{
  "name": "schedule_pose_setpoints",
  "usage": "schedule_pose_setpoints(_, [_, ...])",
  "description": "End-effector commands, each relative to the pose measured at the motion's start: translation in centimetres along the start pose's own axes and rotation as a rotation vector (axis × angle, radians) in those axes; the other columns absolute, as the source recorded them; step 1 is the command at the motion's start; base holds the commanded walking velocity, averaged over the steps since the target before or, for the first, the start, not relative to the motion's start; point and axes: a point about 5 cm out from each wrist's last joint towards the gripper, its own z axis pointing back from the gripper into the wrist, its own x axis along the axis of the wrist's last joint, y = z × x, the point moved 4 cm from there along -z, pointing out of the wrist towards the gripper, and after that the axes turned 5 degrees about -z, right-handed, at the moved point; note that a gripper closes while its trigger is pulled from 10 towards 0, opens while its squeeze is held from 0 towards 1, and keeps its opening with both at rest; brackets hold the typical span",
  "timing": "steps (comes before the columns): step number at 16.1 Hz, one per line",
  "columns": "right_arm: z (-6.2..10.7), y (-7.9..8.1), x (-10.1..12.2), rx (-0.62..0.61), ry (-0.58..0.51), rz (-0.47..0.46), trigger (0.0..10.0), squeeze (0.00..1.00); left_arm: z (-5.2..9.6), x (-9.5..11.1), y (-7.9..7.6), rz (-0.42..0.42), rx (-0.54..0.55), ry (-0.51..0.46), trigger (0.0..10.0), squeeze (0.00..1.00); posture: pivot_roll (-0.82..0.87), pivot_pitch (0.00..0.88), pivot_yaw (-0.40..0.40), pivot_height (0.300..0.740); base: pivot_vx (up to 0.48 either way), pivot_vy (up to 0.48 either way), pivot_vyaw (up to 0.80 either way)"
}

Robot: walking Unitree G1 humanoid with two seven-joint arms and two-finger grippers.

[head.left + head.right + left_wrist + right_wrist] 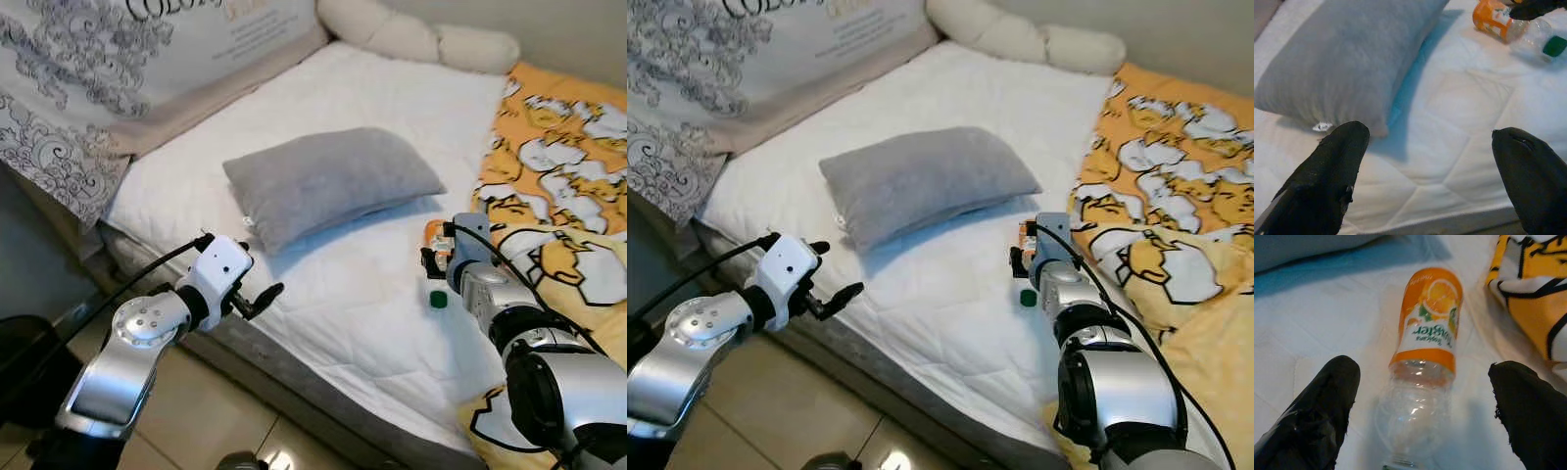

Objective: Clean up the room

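Right wrist view, your entry: right tool [1420, 411] gaped wide astride empty orange-labelled bottle [1422, 362] lying on bed [392, 294]; left tool [1435, 171] open, empty.

The right pincer [436, 262] hides none of the bottle [432, 235]; its label print is legible.

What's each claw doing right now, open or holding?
Left claw: open, empty, over the mattress edge near the grey pillow.
Right claw: open, fingers either side of the lying plastic bottle, not gripping it.
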Motion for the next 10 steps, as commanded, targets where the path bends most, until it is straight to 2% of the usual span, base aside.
schedule_pose_setpoints(1, [0.0, 0.0, 0.3, -0.005, -0.009, -0.028, 10.0, 0.00, 0.9, 0.1, -0.2, -0.002, -0.016, 0.016, 10.0, 0.00, 0.26, 0.083, -0.005, 0.740, 0.000, 0.000, 0.00])
schedule_pose_setpoints(3, [0.0, -0.1, -0.3, -0.026, -0.007, -0.015, 10.0, 0.00, 2.1, 0.0, -0.9, 0.000, -0.044, 0.044, 10.0, 0.00, 0.29, 0.130, -0.003, 0.740, 0.000, 0.000, 0.00])
schedule_pose_setpoints(5, [0.0, -0.3, -0.6, -0.037, -0.003, -0.015, 10.0, 0.00, 2.7, 0.1, -1.2, 0.002, -0.048, 0.053, 10.0, 0.00, 0.30, 0.147, 0.000, 0.740, 0.000, 0.000, 0.00])
schedule_pose_setpoints(6, [0.0, -0.4, -1.3, -0.041, 0.010, -0.023, 10.0, 0.00, 3.5, 0.1, -1.6, 0.008, -0.053, 0.068, 10.0, 0.00, 0.32, 0.173, 0.004, 0.740, 0.000, 0.000, 0.00])
schedule_pose_setpoints(10, [0.0, -0.4, -2.1, -0.035, 0.022, -0.058, 10.0, 0.00, 5.0, 0.3, -2.1, 0.028, -0.052, 0.092, 10.0, 0.00, 0.35, 0.187, 0.001, 0.740, 0.000, 0.000, 0.00])
